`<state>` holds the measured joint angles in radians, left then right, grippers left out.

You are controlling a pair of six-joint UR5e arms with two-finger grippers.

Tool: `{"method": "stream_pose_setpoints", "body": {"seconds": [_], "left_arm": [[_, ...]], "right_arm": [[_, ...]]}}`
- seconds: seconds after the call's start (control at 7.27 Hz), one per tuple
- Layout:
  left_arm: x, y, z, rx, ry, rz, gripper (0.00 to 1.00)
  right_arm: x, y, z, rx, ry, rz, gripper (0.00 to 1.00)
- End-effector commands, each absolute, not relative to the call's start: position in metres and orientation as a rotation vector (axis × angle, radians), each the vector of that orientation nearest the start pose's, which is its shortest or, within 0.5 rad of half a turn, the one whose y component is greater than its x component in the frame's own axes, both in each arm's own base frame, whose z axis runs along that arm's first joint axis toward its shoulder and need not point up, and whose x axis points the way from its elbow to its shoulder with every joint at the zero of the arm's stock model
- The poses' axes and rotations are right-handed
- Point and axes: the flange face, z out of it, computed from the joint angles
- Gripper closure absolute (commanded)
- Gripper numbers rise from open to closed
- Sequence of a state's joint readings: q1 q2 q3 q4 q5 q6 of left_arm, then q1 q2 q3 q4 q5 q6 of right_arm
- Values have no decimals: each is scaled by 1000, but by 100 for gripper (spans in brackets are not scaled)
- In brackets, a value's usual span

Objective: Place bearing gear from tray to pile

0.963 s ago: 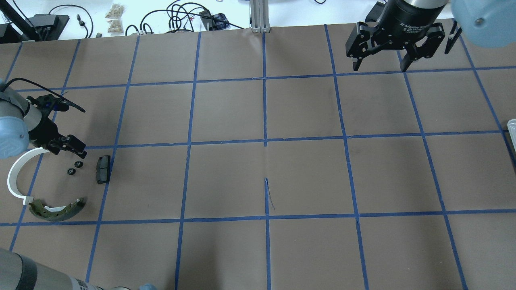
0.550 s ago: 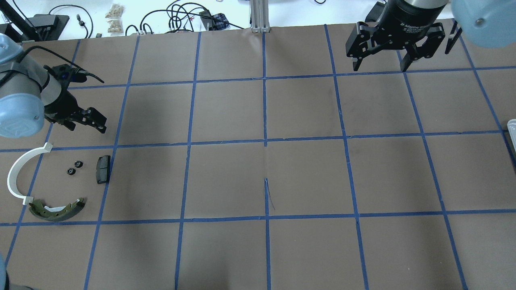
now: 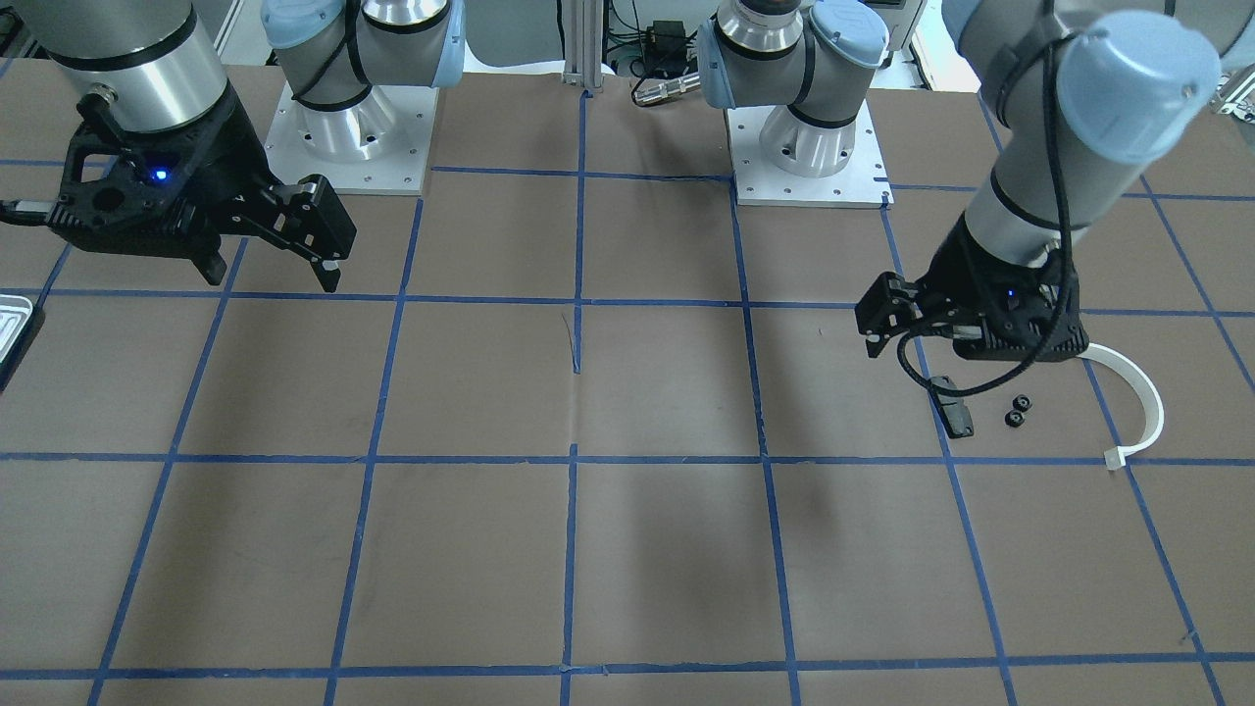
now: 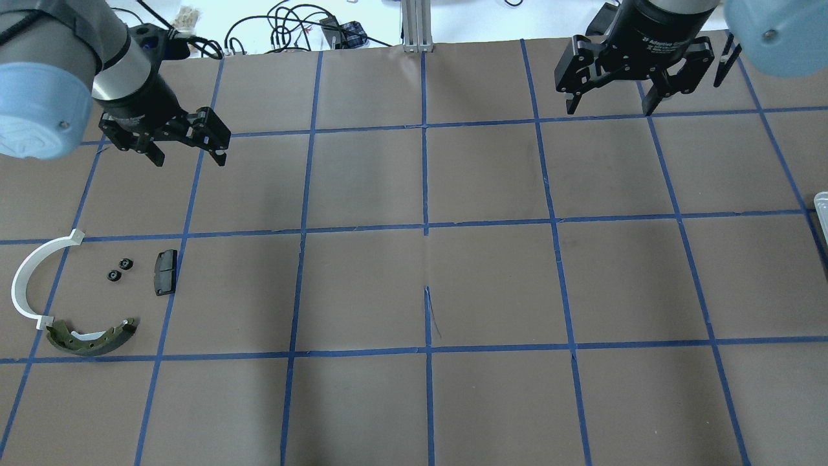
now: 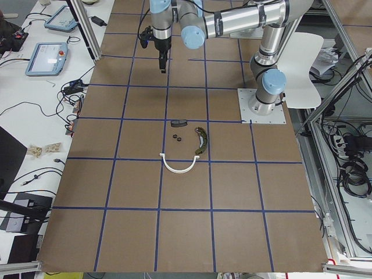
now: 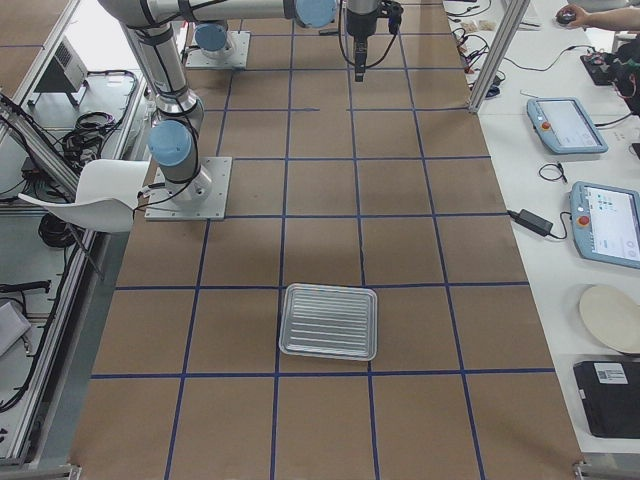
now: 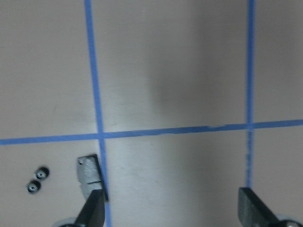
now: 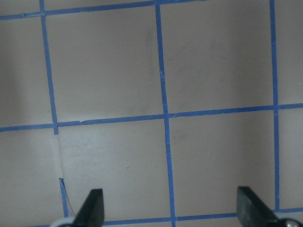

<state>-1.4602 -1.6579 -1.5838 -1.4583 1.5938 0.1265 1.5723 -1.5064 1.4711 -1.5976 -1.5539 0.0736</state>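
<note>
On brown paper (image 6: 390,185), ridged silvery tray (image 6: 328,321)

The left arm (image 4: 39,97) rises from its base (image 3: 804,137) and bends at its blue-capped joint, and its wrist turns the left gripper (image 4: 189,154) roughly downward. The two black fingers are spread wide with nothing between them. In the left wrist view the fingertips (image 7: 92,213) sit at the lower corners with a bare gap across the middle. The right arm (image 4: 770,32) reaches forward too, and its wrist carries the right gripper (image 4: 609,107) pointing down. Its fingers are also spread wide and hold nothing, as the right wrist view shows. The two grippers are well apart, each on its own side.
</note>
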Motion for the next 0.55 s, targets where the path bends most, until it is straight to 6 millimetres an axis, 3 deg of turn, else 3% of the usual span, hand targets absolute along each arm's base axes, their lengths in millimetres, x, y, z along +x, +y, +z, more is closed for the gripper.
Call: {"method": "stream_pose_setpoints", "body": {"seconds": [0.0, 0.14, 0.41], "left_arm": [[-92, -520, 517, 2, 3126, 2, 0], [-93, -512, 531, 23, 3119, -45, 0], [-95, -521, 519, 4, 3126, -60, 0]], "right_arm": [[136, -525, 507, 112, 3119, -95, 0], [136, -525, 507, 112, 3120, -97, 0], [136, -525, 507, 112, 3120, -97, 0]]}}
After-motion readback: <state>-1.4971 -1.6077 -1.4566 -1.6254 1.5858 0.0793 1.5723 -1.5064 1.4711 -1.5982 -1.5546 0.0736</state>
